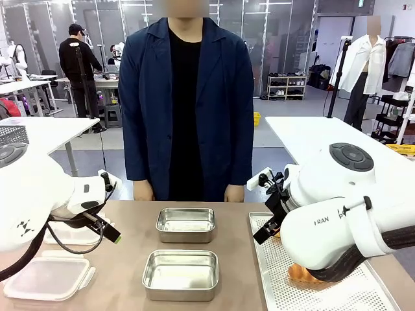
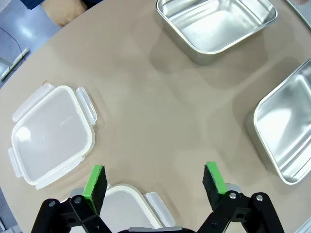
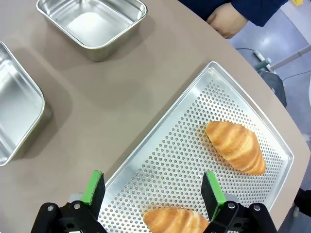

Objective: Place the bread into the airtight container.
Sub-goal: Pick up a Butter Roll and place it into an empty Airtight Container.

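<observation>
Fingers (image 3: 96,187) of both grippers are standing spread and empty: the left gripper (image 2: 154,180) is hanging over the table (image 2: 146,107), the right gripper (image 3: 153,187) over the tray (image 3: 184,131). Mid-table, the near container (image 1: 180,272) is sitting empty. One croissant (image 3: 175,221) is lying on the tray directly under the right gripper. Judged step: both arms are holding still.

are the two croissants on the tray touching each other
Apart. The right wrist view shows a strip of bare tray between the upper croissant and the lower croissant.
</observation>
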Controlling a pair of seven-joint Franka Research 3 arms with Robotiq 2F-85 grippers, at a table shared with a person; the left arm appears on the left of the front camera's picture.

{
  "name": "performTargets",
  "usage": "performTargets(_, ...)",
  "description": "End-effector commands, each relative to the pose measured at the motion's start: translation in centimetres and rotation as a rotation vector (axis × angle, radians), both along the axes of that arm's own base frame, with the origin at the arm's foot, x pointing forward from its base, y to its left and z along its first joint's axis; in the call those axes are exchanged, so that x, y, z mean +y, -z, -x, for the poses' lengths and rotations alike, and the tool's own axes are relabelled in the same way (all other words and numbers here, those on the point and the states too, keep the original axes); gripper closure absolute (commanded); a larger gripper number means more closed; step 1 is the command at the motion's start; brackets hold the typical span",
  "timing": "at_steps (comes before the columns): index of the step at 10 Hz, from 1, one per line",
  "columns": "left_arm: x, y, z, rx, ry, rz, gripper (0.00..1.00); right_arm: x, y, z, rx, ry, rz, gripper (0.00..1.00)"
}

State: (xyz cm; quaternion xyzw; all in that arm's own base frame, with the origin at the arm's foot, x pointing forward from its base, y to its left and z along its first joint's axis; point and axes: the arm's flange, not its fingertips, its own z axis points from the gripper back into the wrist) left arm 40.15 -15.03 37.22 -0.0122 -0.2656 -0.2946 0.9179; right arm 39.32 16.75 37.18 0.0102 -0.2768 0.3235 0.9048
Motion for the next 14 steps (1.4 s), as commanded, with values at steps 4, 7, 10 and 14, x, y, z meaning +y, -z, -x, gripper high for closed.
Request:
performTargets(4, 0.6, -3.8, 0.0, 0.004, 0.05, 0.083, 0.0, -1.7, -6.4, -1.3, -0.125, 0.031, 0.001, 0.0)
performTargets(7, 4.7, -15.7, 1.4, -0.026, 0.027, 0.008, 0.0, -7.1, -17.4, -0.2, -0.169, 0.033, -0.007, 0.0)
performTargets(10, 12.0, -27.1, 7.1, -0.042, 0.082, 0.097, 0.0, -17.2, -25.8, 5.1, -0.188, 0.007, -0.163, 0.0)
performTargets(14, 20.0, -33.2, 15.5, -0.106, -0.045, 0.199, 0.0, -26.8, -31.2, 15.9, -0.224, -0.051, -0.293, 0.0)
